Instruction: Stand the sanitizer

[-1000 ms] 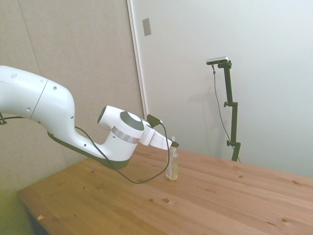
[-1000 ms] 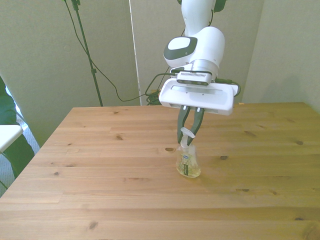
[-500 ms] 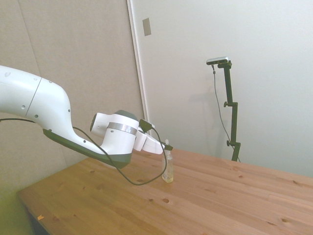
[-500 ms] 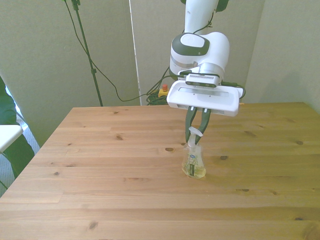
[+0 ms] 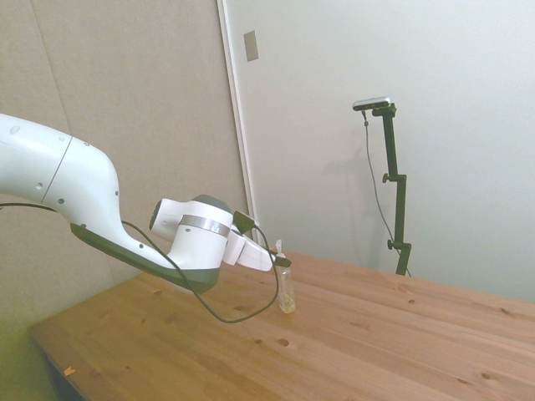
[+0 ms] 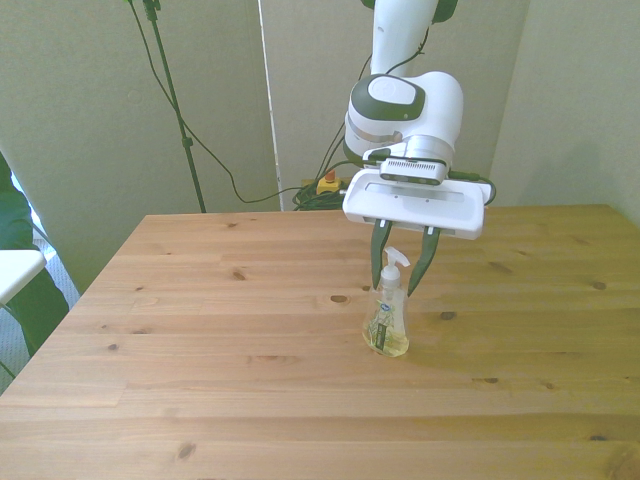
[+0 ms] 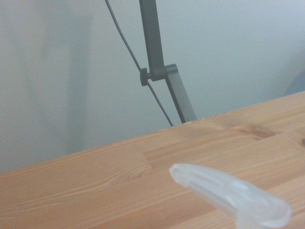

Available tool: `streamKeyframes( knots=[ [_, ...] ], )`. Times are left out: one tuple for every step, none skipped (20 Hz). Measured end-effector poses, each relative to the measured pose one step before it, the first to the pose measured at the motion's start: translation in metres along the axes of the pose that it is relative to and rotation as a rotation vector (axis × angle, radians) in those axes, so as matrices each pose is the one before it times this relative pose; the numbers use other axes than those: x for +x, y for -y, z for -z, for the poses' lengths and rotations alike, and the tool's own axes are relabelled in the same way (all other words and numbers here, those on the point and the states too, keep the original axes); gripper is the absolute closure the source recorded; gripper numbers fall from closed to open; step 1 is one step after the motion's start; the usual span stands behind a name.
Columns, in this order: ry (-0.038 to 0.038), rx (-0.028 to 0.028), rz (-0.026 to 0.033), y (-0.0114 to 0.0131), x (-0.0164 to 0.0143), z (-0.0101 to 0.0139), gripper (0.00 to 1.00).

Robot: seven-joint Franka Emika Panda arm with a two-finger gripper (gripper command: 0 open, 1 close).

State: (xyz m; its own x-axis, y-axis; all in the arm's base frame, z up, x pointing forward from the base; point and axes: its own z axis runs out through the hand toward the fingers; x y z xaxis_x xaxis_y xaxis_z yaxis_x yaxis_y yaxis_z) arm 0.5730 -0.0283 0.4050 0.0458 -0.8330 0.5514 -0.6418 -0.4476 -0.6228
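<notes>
The sanitizer (image 6: 387,322), a small clear bottle of pale yellow liquid with a white pump top and a white-blue label, stands upright on the wooden table (image 6: 200,330). It also shows in the side view as the sanitizer (image 5: 287,292). My gripper (image 6: 403,282) is open, one finger on each side of the pump top, with a gap to the bottle on both sides. In the side view my gripper (image 5: 285,262) sits at the height of the pump. The wrist view shows the blurred white nozzle (image 7: 228,195) over the table.
The table top (image 5: 376,334) carries nothing else. A dark green object and a white surface (image 6: 15,270) sit off the front view's left edge. Cables and a small red-and-yellow button box (image 6: 326,184) lie on the floor behind the table.
The fingers have spread apart and let go of the pump top. The bottle, tilted before, now stands straight on its base. The arm has drawn back slightly toward the side view's left.
</notes>
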Motion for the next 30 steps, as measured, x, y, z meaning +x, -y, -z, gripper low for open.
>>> streamKeyframes(
  knots=[
    [0.00110,0.00046,-0.00214,0.00111,-0.00113,-0.00003,0.00],
    [0.00083,-0.00052,-0.00325,0.00121,-0.00107,-0.00027,0.00],
    [0.00085,-0.00122,-0.00139,0.00118,-0.00092,-0.00043,0.00],
    [0.00028,-0.00176,0.00004,0.00110,-0.00079,-0.00067,0.00],
    [0.00054,-0.00257,-0.00054,0.00100,-0.00052,-0.00078,0.00],
    [0.00045,-0.00255,0.00216,0.00085,-0.00026,-0.00081,0.00],
    [0.00049,-0.00297,-0.00049,0.00070,-0.00025,-0.00093,0.00],
    [0.00049,-0.00362,0.00232,0.00053,0.00012,-0.00117,0.00],
    [0.00044,-0.00351,0.00174,0.00053,0.00027,-0.00118,0.00],
    [0.00125,-0.00259,0.00294,0.00066,0.00012,-0.00088,0.00],
    [0.00215,-0.00171,0.00114,0.00113,0.00024,-0.00062,0.00],
    [0.00318,-0.00070,0.00179,0.00145,-0.00029,-0.00033,0.00],
    [0.00327,-0.00034,0.00382,0.00148,-0.00068,-0.00016,0.00],
    [0.00223,-0.00033,0.00433,0.00137,-0.00116,0.00007,0.00],
    [0.00097,-0.00177,0.00548,0.00123,-0.00136,0.00032,0.00],
    [0.00175,-0.00544,0.00660,0.00047,-0.00173,0.00044,0.00],
    [0.00325,-0.00747,0.00613,-0.00087,-0.00087,0.00074,0.00],
    [0.00473,-0.01133,0.00451,-0.00191,0.00016,0.00146,0.00],
    [0.00698,-0.01376,0.00318,-0.00288,0.00088,0.00191,0.00],
    [0.00824,-0.01218,0.00154,-0.00300,0.00265,0.00298,0.00],
    [0.00627,-0.01158,-0.00078,-0.00246,0.00378,0.00251,0.00],
    [0.00751,-0.00913,-0.00269,-0.00171,0.00454,0.00247,0.00],
    [0.00752,-0.00837,-0.00023,-0.00104,0.00394,0.00192,0.00],
    [0.00879,-0.00877,0.00236,-0.00092,0.00237,0.00151,0.00],
    [0.00934,-0.01223,0.00542,-0.00113,0.00042,0.00086,0.00],
    [0.00974,-0.01227,0.00630,-0.00050,-0.00041,0.00078,0.00],
    [0.01370,-0.01546,0.00940,-0.00082,-0.00113,0.00125,0.00],
    [0.01549,-0.01489,0.01008,-0.00126,-0.00142,0.00159,0.00],
    [0.01525,-0.01052,0.00921,-0.00079,0.00001,0.00288,0.00],
    [0.01742,-0.01163,0.01186,-0.00126,0.00061,0.00373,0.00]
  ],
)
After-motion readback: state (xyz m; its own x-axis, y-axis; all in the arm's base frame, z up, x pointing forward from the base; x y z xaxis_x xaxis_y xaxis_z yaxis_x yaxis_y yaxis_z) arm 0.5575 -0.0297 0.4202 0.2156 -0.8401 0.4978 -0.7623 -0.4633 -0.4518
